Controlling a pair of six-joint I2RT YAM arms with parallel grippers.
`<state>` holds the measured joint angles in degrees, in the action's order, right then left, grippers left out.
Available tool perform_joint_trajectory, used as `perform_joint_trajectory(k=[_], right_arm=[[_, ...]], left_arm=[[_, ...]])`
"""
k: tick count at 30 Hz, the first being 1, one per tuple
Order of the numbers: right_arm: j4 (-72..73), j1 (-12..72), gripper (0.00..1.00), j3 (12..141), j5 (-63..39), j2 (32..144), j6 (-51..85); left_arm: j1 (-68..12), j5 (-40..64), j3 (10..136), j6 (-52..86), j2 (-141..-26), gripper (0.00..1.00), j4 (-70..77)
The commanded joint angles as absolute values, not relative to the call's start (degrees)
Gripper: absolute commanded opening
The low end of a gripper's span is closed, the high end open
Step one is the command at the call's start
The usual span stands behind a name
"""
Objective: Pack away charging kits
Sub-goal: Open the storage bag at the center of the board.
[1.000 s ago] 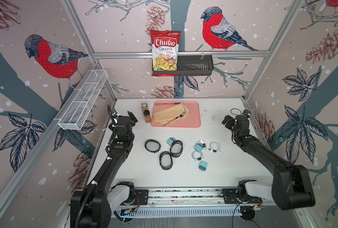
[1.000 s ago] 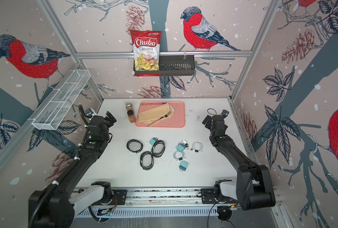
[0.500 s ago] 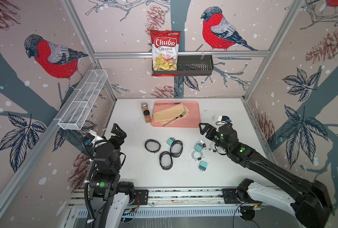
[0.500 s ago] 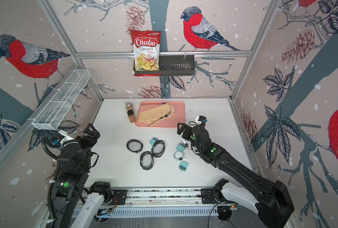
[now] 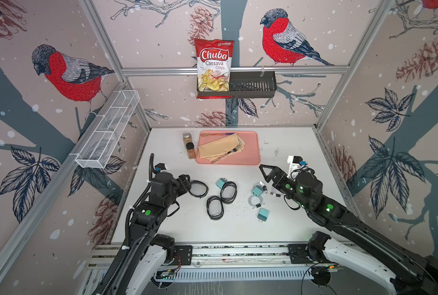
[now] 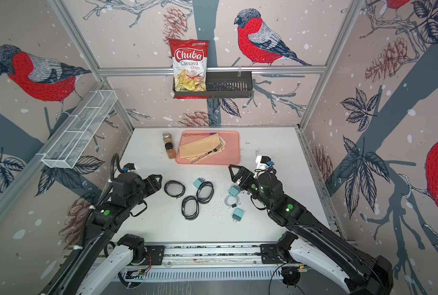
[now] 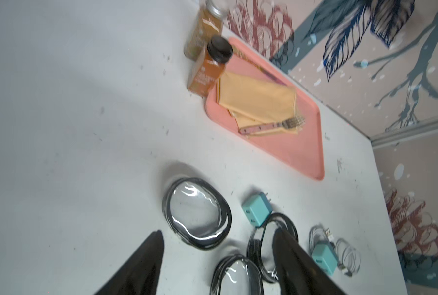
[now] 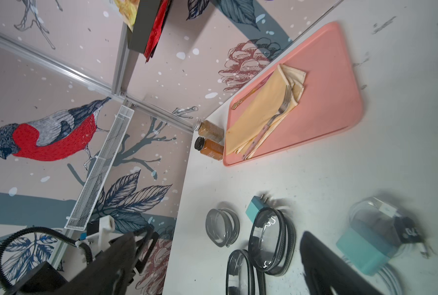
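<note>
- Three black oval cases (image 5: 198,188) lie flat with their clear lids shut in the middle of the tabletop (image 5: 289,143), a little toward its left edge; two touch each other and one lies alone, just apart
- The teal adapters (image 5: 221,183) and white cables (image 5: 255,201) all lie outside the cases: one adapter touches a case's far rim, one rests on a cable coil right of centre, and one lies alone nearer the front edge
- The pink tray (image 5: 252,155) at the middle of the far edge holds a folded yellow cloth (image 5: 219,150) with a fork (image 5: 228,152) on it; two spice jars (image 5: 190,151) stand just beside its left rim
- The dark wall basket (image 5: 251,85) holds a chip bag (image 5: 214,66)
- The left tool (image 7: 217,232) hangs by the lone case with its jaws apart, gripping nothing
- The right tool (image 5: 265,175) is spread wide near the right-hand adapter, holding nothing
- Bare tabletop runs along the left edge, the far right corner and the front edge
</note>
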<state>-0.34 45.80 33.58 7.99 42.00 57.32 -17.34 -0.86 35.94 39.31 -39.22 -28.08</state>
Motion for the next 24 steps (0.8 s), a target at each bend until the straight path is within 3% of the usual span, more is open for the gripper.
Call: perform_joint_trajectory(k=[1, 10, 14, 20, 24], right_arm=[[6.11, 46.20, 0.99, 28.90, 11.68, 38.38, 59.79], [0.66, 45.66, 0.99, 33.52, 14.13, 46.41, 50.22], [-1.63, 41.17, 0.99, 29.76, 18.45, 45.44, 49.39], [4.15, 21.62, 1.00, 19.98, -1.95, 43.15, 48.70], [3.54, 13.90, 1.00, 18.72, -5.88, 43.73, 45.36]], left_arm=[[-22.38, -2.62, 35.49, 41.36, -41.82, 0.72, -27.88], [-43.67, -14.75, 39.07, 44.37, -54.64, 0.71, -21.69], [-46.84, -13.36, 43.40, 41.22, -63.35, 0.68, -20.78], [-50.01, -12.47, 48.54, 37.19, -73.74, 0.64, -20.12], [-52.45, -13.88, 52.66, 35.64, -79.83, 0.64, -22.14]])
